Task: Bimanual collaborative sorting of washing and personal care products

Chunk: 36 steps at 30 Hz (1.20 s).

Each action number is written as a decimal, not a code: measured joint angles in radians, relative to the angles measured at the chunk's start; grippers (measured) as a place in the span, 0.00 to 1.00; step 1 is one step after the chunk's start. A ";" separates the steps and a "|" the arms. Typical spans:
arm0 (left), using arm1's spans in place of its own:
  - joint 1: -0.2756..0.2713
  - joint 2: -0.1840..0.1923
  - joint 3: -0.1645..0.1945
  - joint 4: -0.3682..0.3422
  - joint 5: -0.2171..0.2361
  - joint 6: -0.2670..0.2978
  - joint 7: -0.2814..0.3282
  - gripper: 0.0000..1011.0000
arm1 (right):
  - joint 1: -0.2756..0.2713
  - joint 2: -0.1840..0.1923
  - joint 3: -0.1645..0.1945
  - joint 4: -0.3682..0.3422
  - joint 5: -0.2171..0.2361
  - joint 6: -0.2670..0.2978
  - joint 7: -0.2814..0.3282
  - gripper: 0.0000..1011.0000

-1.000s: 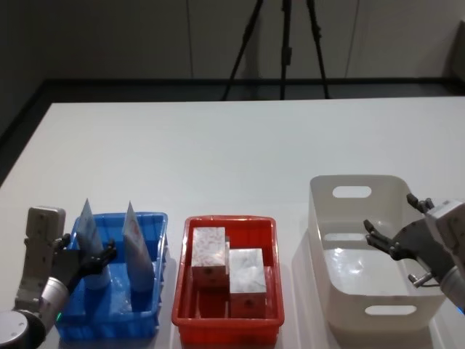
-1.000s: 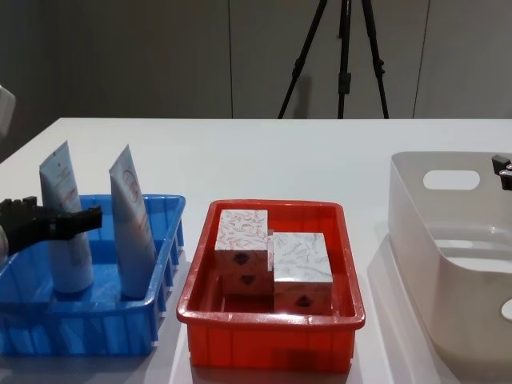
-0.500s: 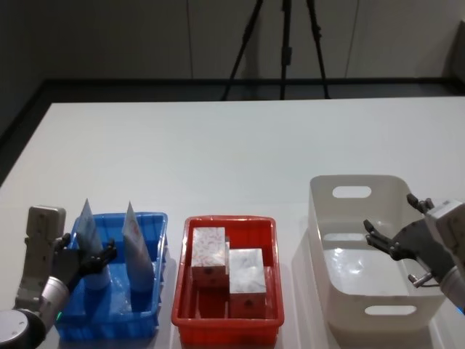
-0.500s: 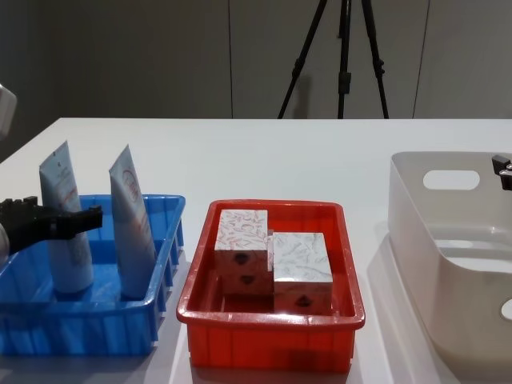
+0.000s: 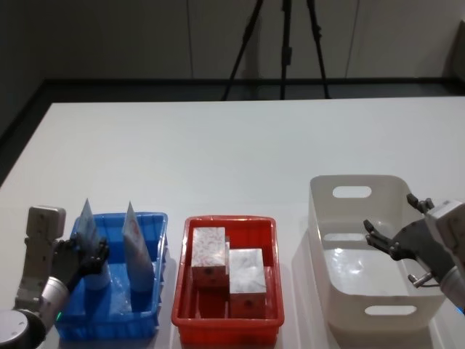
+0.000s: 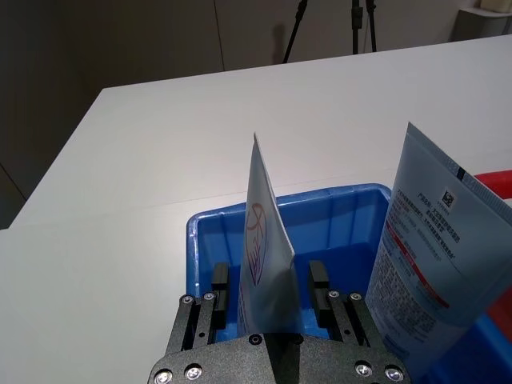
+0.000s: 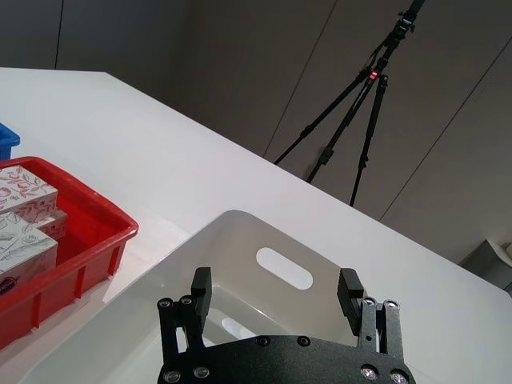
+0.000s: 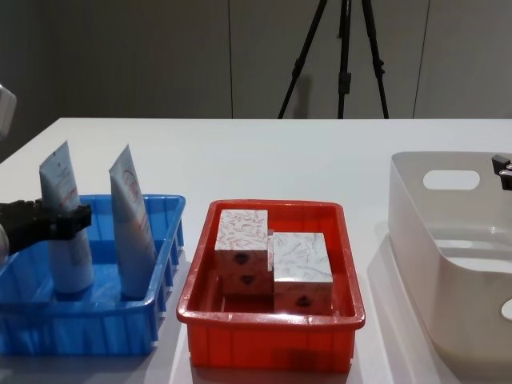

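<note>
Left claw point(image 5: 93, 251) point(image 8: 68, 220) point(image 6: 269, 276) is at the near left of the white table point(image 5: 218, 145), its fingers open on both sides of the left pale-blue tube point(image 5: 87, 222) point(image 8: 60, 180) point(image 6: 264, 216), not yet gripping it; that tube stands upright, crimped end up, in the blue tray point(image 5: 109, 320) point(image 8: 80, 328); the second pale-blue tube point(image 5: 136, 243) point(image 8: 132, 224) point(image 6: 432, 232) stands just to its right in the same tray, clear of the claw; two white patterned boxes point(image 5: 209, 251) point(image 8: 242, 232) lie touching in the red tray point(image 5: 225, 331) point(image 8: 272, 344), just right of the blue one; the right claw point(image 5: 390, 214) point(image 7: 274, 282) hangs over the beige tub point(image 5: 320, 218) point(image 8: 416, 208) at the near right, fingers spread apart, gripping nothing.
</note>
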 joint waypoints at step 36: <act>0.035 0.013 -0.023 -0.052 -0.001 -0.025 -0.070 0.26 | 0.000 0.000 0.000 0.000 0.000 0.000 0.000 0.99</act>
